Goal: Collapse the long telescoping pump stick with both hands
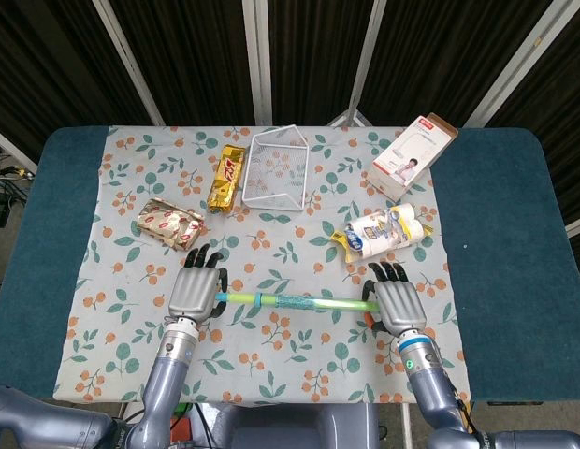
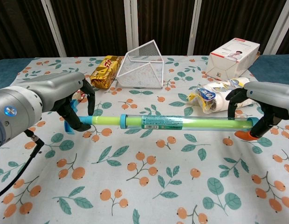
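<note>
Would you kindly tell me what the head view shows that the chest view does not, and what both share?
Only the head view shows the backs of both hands from above, the dark blue table beyond the cloth on both sides, and the whole red-patterned snack packet. Only the chest view shows the fingers of the left hand around the handle end. Both show the pump stick, wire basket and white box.

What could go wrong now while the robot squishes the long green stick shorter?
The pump stick is held up off the table by only its two ends, the left hand at one and the right hand at the other. If either grip slips as they push inward, it might drop. If the hands push out of line, the inner green rod might jam at the blue collar.
</note>
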Controlling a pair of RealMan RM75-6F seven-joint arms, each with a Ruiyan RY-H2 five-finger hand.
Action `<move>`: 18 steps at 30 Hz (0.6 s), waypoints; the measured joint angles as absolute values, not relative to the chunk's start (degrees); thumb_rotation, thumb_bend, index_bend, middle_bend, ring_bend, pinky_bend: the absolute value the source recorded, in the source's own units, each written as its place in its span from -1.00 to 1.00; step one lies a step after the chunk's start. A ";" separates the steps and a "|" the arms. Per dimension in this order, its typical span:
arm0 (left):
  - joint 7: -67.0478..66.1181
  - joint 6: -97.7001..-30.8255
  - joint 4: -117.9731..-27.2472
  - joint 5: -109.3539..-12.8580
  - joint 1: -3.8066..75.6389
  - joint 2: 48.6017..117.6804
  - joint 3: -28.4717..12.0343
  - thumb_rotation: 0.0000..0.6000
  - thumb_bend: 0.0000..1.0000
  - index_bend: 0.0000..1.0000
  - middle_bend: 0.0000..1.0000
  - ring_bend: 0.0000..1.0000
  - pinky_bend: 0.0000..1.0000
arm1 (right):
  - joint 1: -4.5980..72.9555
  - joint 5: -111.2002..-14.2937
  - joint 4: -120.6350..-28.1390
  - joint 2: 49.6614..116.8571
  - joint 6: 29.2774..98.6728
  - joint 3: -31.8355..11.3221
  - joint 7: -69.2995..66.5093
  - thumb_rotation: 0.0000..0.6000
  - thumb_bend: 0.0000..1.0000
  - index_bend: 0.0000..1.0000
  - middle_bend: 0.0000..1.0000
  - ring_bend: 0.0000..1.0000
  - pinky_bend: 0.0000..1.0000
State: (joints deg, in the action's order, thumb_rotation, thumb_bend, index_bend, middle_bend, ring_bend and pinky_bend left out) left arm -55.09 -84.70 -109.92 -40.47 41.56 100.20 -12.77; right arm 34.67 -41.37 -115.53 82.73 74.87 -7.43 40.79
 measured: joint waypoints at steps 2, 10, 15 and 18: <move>-55.12 -84.75 -109.96 -40.43 41.57 100.15 -12.71 1.00 0.01 0.36 -0.65 -1.00 -0.85 | 34.70 -41.36 -115.43 82.63 74.81 -7.29 40.77 1.00 -0.23 0.35 -0.74 -1.00 -1.00; -54.29 -84.52 -110.07 -41.31 41.42 99.93 -12.19 1.00 -0.08 0.11 -0.75 -1.00 -0.85 | 34.85 -41.79 -115.85 82.62 74.73 -6.75 40.74 1.00 -0.22 0.02 -0.77 -1.00 -1.00; -53.96 -84.27 -110.76 -41.92 41.13 98.89 -11.58 1.00 -0.41 -0.51 -0.94 -1.00 -0.90 | 34.90 -41.74 -116.34 81.42 73.50 -6.22 40.37 1.00 -0.22 -1.00 -1.00 -1.00 -1.00; -53.01 -84.04 -111.57 -42.27 40.61 97.85 -11.23 1.00 -0.44 -0.63 -0.94 -1.00 -0.90 | 34.84 -41.97 -116.47 80.56 72.97 -5.97 39.71 1.00 -0.23 -1.00 -1.00 -1.00 -1.00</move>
